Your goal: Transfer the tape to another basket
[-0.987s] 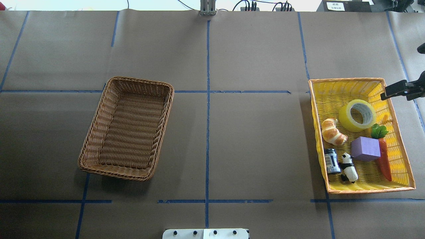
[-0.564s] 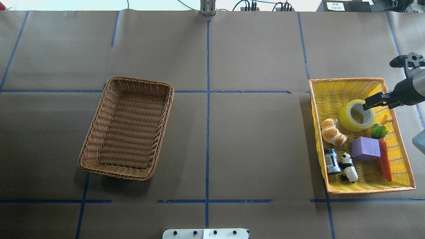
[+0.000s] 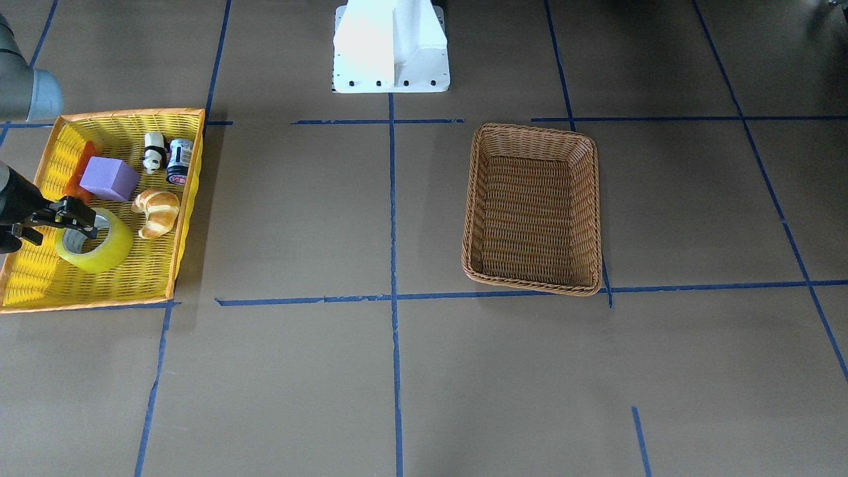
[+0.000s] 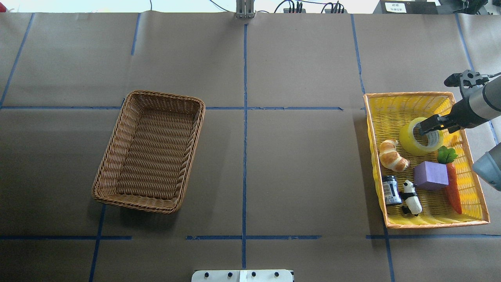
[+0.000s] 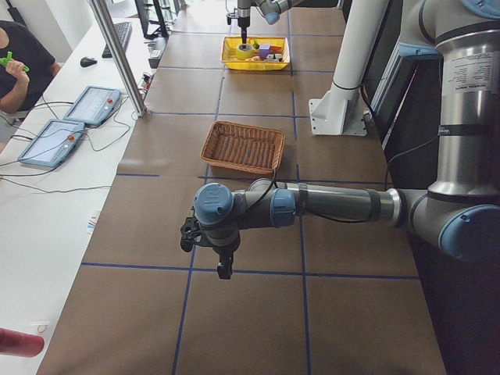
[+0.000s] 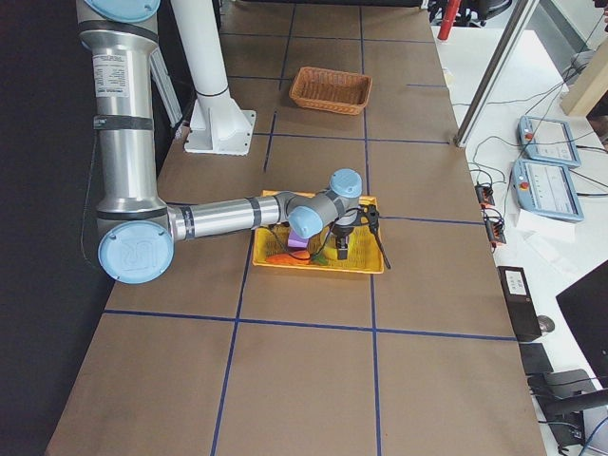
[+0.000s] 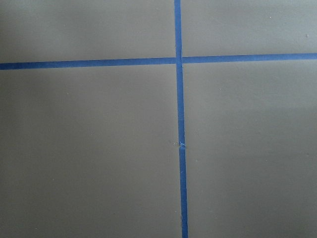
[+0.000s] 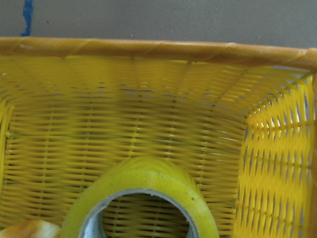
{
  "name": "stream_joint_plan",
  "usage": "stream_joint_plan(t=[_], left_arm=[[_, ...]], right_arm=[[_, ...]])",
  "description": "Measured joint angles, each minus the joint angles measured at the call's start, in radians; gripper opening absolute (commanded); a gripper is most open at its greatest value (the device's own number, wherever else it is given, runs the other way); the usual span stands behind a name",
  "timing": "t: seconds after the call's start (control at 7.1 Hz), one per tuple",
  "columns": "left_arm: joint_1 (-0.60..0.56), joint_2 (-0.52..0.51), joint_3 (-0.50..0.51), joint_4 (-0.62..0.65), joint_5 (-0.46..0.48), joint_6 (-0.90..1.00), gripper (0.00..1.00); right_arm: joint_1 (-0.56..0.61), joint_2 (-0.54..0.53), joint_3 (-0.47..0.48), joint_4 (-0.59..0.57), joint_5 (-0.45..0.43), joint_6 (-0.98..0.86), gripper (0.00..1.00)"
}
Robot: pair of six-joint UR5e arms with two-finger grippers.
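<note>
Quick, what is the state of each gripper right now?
Left gripper: holding nothing; open or closed cannot be told, as it shows only in the side view.
Right gripper: looks open, over the tape, holding nothing.

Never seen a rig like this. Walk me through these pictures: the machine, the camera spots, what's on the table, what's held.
This is a robot with two arms at a paper-covered table, each ending in a two-finger gripper. Two cameras look down from above, two from the table's ends, one rides on each wrist. The right gripper, fingers apart, hangs over the tape, which lies in the yellow tray with a croissant, purple cube, carrot, panda and small can. Nothing is held yet. The wicker basket has nothing in it. The left gripper hovers over bare table; its camera shows only paper and blue lines.
</note>
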Motion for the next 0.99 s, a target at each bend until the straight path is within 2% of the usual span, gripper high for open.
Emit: stream_joint_plan(t=[0.14,0.28,0.56,0.85,0.99], left_arm=[[-0.001,0.000,0.000,0.000,0.000,0.000,1.00],[-0.001,0.000,0.000,0.001,-0.001,0.000,1.00],[-0.001,0.000,-0.001,0.001,-0.001,0.001,1.00],[-0.001,0.000,-0.001,0.001,-0.002,0.001,1.00],[0.000,-0.001,-0.001,0.002,-0.002,0.000,1.00]], right_arm=[[-0.005,0.004,-0.014,0.000,0.000,0.000,0.99],[-0.010,0.013,-0.034,0.000,-0.001,0.000,0.87],[-0.014,0.025,-0.055,0.001,-0.001,0.001,0.32],[-0.013,0.030,-0.055,0.001,-0.001,-0.001,0.05],[-0.013,0.031,-0.053,0.002,-0.001,-0.002,0.00]])
